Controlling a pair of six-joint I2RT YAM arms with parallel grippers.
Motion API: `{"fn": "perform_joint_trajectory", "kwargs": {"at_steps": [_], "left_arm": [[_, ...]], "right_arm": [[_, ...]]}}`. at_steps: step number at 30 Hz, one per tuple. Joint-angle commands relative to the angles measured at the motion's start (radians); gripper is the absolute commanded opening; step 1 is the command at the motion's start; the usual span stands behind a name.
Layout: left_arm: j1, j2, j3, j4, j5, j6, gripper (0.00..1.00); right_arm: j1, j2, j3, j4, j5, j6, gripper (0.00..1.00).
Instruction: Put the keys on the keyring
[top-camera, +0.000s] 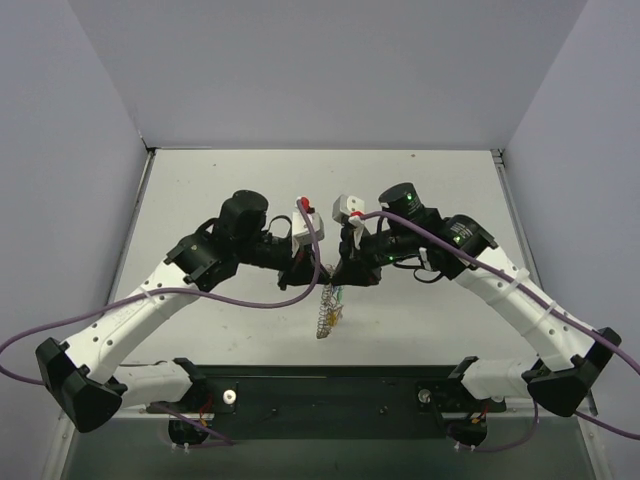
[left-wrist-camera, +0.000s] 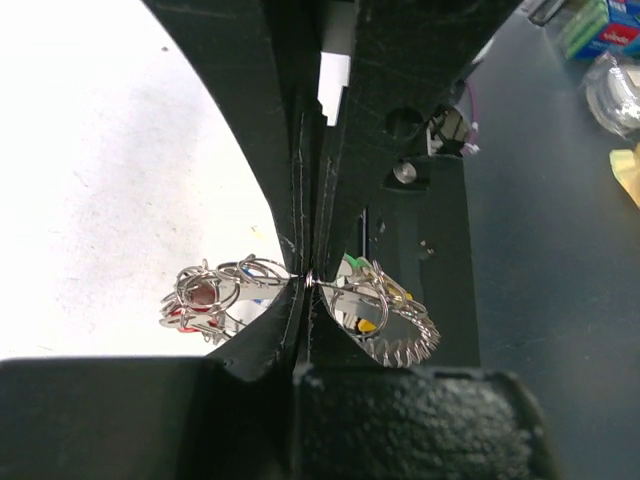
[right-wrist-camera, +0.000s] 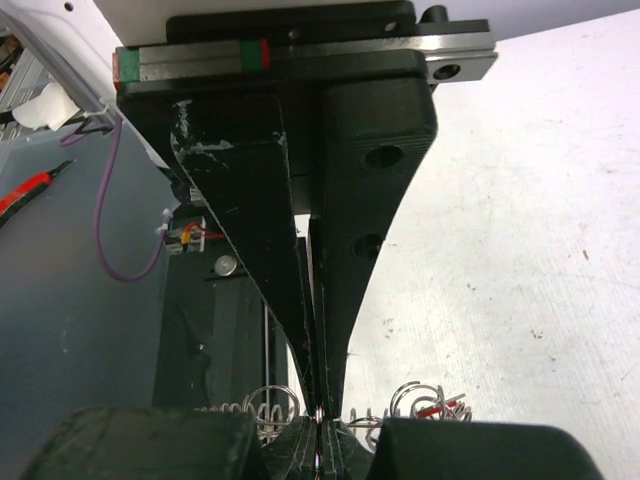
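Observation:
The keyring (top-camera: 326, 312), a coiled silvery wire loop, hangs above the white table between both grippers. My left gripper (top-camera: 316, 274) is shut on a thin wire of the keyring (left-wrist-camera: 408, 346). Keys (left-wrist-camera: 200, 302) with red heads and small split rings cluster to the left of its tips (left-wrist-camera: 308, 280), and keys (left-wrist-camera: 368, 300) with green and yellow heads lie to the right. My right gripper (top-camera: 342, 274) is shut on the keyring wire at its tips (right-wrist-camera: 318, 416), with keyring coils (right-wrist-camera: 255, 406) on one side and rings with a red key (right-wrist-camera: 432, 406) on the other.
The black base plate (top-camera: 330, 385) of the arms runs along the near table edge, just below the hanging ring. Grey walls (top-camera: 100, 150) close the table on the left, back and right. Off-table clutter (left-wrist-camera: 610, 60) shows in the left wrist view.

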Motion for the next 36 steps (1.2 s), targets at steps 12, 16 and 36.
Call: {"fn": "perform_joint_trajectory", "kwargs": {"at_steps": [12, 16, 36], "left_arm": [[-0.004, -0.329, -0.418, 0.794, -0.194, -0.314, 0.00], [-0.004, -0.360, -0.536, 1.042, -0.188, -0.390, 0.00], [-0.004, -0.366, -0.671, 1.475, -0.109, -0.476, 0.00]], "right_arm": [[-0.019, -0.265, -0.238, 0.482, 0.203, 0.199, 0.71], [-0.041, -0.283, -0.270, 0.533, 0.184, 0.241, 0.72], [-0.157, -0.329, -0.313, 0.615, -0.190, 0.300, 0.78]]}}
